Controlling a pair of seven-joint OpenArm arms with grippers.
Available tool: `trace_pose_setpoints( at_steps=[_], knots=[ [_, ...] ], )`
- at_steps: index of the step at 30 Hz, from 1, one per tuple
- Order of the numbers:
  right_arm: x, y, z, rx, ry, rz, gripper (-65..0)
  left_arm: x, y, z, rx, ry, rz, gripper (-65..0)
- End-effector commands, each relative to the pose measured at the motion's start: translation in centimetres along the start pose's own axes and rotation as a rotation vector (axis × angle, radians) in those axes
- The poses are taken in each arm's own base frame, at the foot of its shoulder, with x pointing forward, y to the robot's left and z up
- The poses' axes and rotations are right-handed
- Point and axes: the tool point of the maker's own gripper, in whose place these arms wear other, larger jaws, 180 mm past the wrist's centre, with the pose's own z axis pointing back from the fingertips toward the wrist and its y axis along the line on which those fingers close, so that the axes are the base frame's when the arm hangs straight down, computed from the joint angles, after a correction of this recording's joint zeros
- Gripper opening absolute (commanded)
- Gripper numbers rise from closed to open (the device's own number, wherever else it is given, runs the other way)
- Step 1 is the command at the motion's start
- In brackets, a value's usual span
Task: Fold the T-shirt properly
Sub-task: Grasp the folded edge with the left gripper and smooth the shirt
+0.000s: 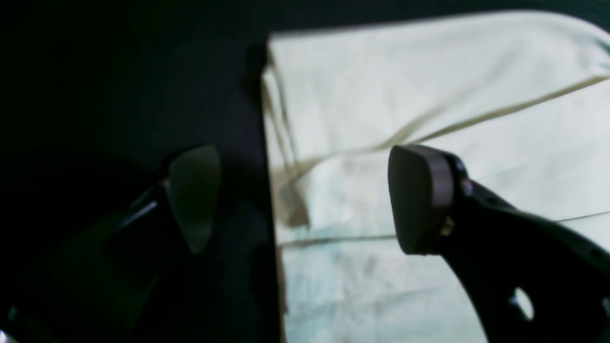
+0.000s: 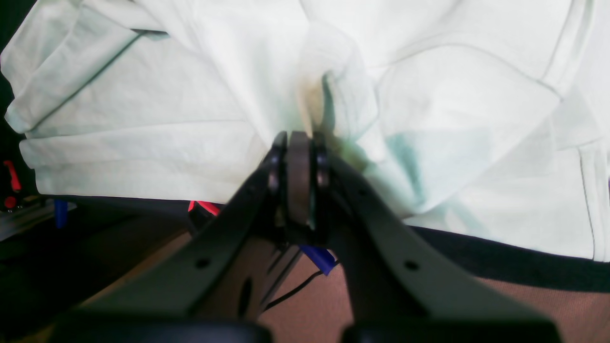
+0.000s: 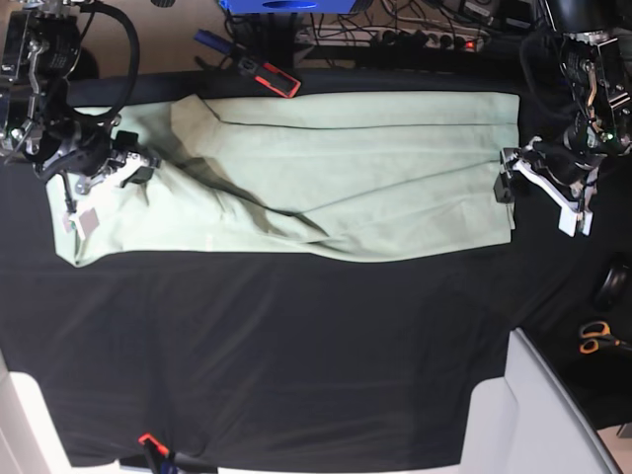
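Plain pale mint-green T-shirt [image 3: 346,158]

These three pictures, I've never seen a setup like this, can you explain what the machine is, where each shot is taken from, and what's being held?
It is a robot with two arms working over a table under a black cover. The wide shot looks straight down on it. The other two come from small cameras on the arms' wrists, looking along their grippers.

A pale green T-shirt lies across the cover, partly folded and still rumpled. Scissors lie off to one side.

The right gripper, on the overhead picture's left, is shut on a pinch of the T-shirt. The left gripper, on the overhead picture's right, stands open at the T-shirt's other edge, one finger over cloth and the other over the cover, holding nothing.
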Motion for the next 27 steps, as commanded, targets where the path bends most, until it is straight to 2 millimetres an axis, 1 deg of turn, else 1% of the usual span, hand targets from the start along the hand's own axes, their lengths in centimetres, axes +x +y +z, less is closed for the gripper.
trace_pose_setpoints(
  at_steps=[1,2,3,7,9,13,16,17,18,19,25,26,27],
  knots=[
    [1.0,0.3,0.4,0.011,-0.031,0.014,-65.0,1.6,0.7,0.1,0.01,-0.037,-0.011,-11.6],
    [0.9,0.4,0.3,0.013,-0.031,0.013,-65.0,1.1,1.1,-0.1,0.025,-0.019,-0.018,-11.6],
    [0.9,0.4,0.3,0.013,-0.031,0.013,-65.0,1.1,1.1,-0.4,0.034,-0.011,-0.029,-11.6],
    [0.9,0.6,0.2,0.018,-0.031,0.01,-65.0,0.2,0.0,-1.4,0.049,0.029,-0.085,-11.6],
    [0.8,0.8,0.2,0.023,-0.029,0.006,-65.0,0.4,-1.2,-2.1,0.038,0.033,-0.107,-11.6],
    [0.8,0.9,0.2,0.025,-0.031,0.008,-65.0,-0.1,-3.1,-3.1,0.01,0.054,-0.141,-11.6],
    [0.8,0.9,0.2,0.025,-0.029,0.008,-65.0,-0.3,-3.7,-3.3,0.003,0.057,-0.138,-11.9],
    [0.8,0.9,0.2,0.025,-0.029,0.008,-65.0,-0.3,-3.7,-3.3,0.003,0.056,-0.136,-13.1],
    [0.8,0.9,0.2,0.025,-0.029,0.008,-65.0,-0.3,-3.7,-3.3,0.003,0.056,-0.136,-15.8],
    [0.8,0.9,0.2,0.025,-0.029,0.008,-65.0,-0.3,-3.7,-3.3,0.003,0.056,-0.136,-20.0],
    [0.8,0.9,0.2,0.025,-0.029,0.008,-65.0,-0.5,-3.5,-3.2,0.007,0.058,-0.129,-54.1],
    [0.8,0.9,0.2,0.025,-0.029,0.008,-65.0,-0.5,-3.4,-3.2,0.008,0.057,-0.128,-58.3],
    [0.8,0.9,0.2,0.025,-0.029,0.008,-65.0,-0.5,-3.4,-3.1,0.008,0.057,-0.129,-60.8]
  ],
)
